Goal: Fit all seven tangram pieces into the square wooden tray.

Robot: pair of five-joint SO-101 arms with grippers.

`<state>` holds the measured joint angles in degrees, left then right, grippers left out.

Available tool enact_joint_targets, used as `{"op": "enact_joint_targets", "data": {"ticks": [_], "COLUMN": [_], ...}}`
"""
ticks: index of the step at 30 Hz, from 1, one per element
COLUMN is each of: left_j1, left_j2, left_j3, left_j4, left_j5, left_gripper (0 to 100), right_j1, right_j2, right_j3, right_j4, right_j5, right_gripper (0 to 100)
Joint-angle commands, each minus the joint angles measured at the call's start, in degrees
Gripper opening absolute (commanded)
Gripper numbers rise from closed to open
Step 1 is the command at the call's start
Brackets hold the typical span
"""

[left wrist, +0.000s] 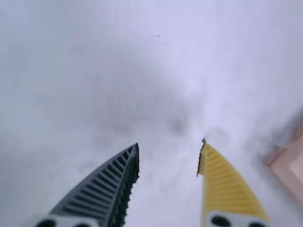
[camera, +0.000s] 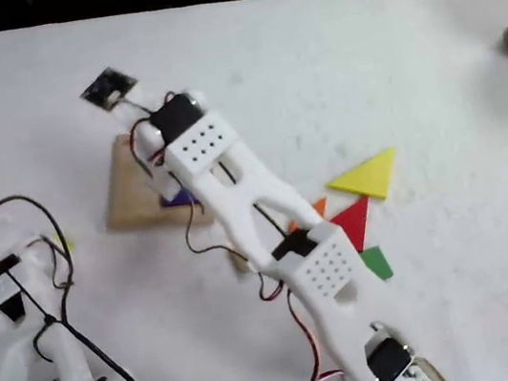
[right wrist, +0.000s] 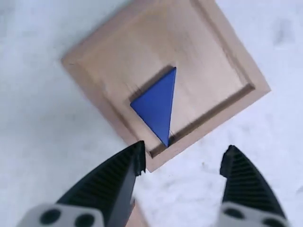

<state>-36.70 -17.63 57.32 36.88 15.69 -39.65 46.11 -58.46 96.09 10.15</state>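
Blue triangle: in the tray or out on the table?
In. The blue triangle lies flat within the tray recess, one tip near the rim. The open right gripper hangs above the tray, holding nothing.

The right arm point(camera: 236, 198) was built of white plastic shells, two of them bearing panels of small dark dots (set in neat rows), with black motor blocks at the joints and thin red and black wires alongside. The left arm point(camera: 11, 364) was white too, with a black cable looped over it. The right gripper point(right wrist: 184, 158) had two black ribbed fingers on pale mounts with dark holes, while the left gripper point(left wrist: 168, 156) paired a grey ribbed finger with a yellow one.
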Motion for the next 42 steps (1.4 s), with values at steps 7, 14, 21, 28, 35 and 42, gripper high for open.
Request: {"op": "enact_joint_targets", "data": {"ticks": [7, 14, 21, 28, 35, 42], "left_j1": [-1.54, -1.54, -1.63, -1.63, -1.45, -1.45], "left_j2": [11.82, 17.71, 17.71, 17.71, 17.71, 17.71], "left_j3": [-13.98, -20.57, -20.40, -20.40, -20.31, -20.31], "left_j4": [2.81, 9.14, 9.14, 9.14, 9.14, 9.23], "left_j5": [2.11, 2.11, 1.76, 1.76, 1.67, 1.67], "left_gripper": [23, 23, 23, 23, 23, 23], "right_j1": [3.74, 5.49, 5.67, 6.37, 10.68, 12.62], "right_j2": [8.75, 10.77, 15.43, 15.52, 15.43, 2.95], "right_j3": [-1.67, -0.97, -1.85, -3.78, -7.30, 10.90], "right_j4": [-8.31, -9.45, -9.54, -4.26, 2.68, 2.33], "right_j5": [-11.60, -11.69, -11.60, -11.52, -4.92, -4.92], "right_gripper": [23.7, 23.4, 13.6, 1.6, 1.7, 1.6]}}
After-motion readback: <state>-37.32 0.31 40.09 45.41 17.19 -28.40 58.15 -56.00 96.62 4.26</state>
